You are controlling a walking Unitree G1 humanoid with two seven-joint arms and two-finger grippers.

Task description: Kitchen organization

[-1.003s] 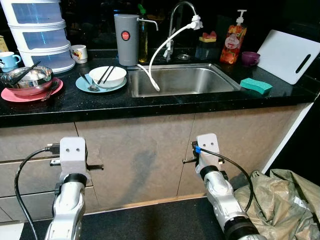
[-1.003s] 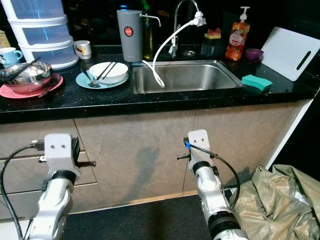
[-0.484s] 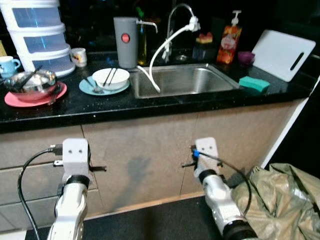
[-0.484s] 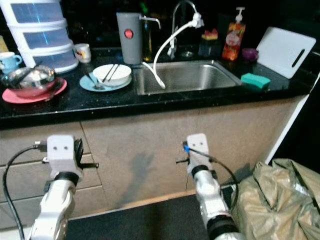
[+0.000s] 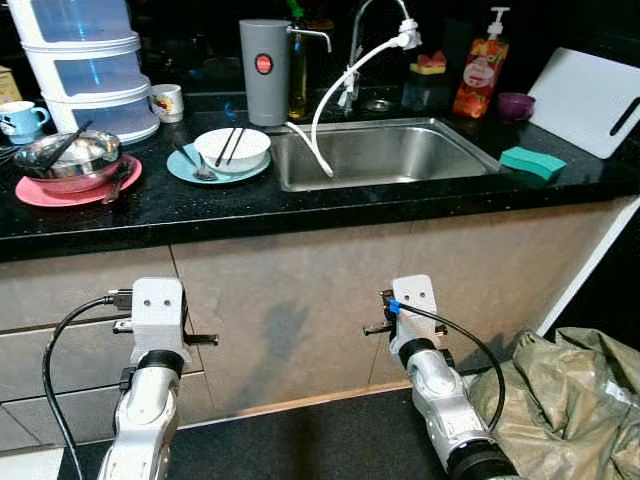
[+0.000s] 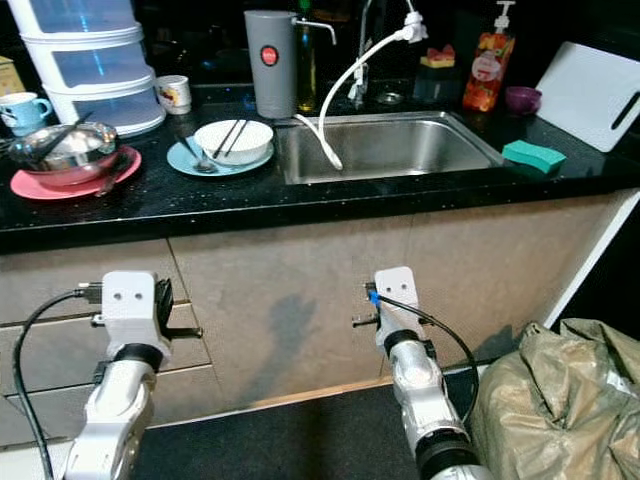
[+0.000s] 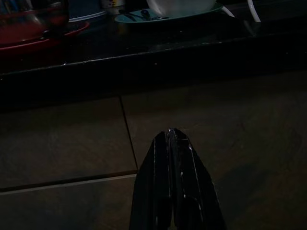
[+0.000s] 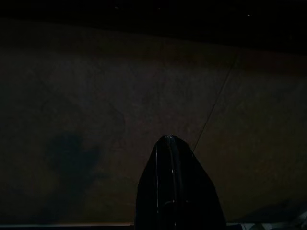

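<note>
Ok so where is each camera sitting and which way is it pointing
Left eye: on the head, looking forward and down at the counter and sink; both arms show.
Right eye: beside it, same scene, same arms.
Left wrist: on the left arm, along the shut left pincer toward the cabinets; the teal plate shows above.
Right wrist: on the right arm, along the shut right pincer at a dark cabinet.
Both eyes and the left wrist share the teal plate.

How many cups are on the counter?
2: a blue cup at the far left edge, and a white cup beside the stacked containers. Others may be hidden behind them.
</note>
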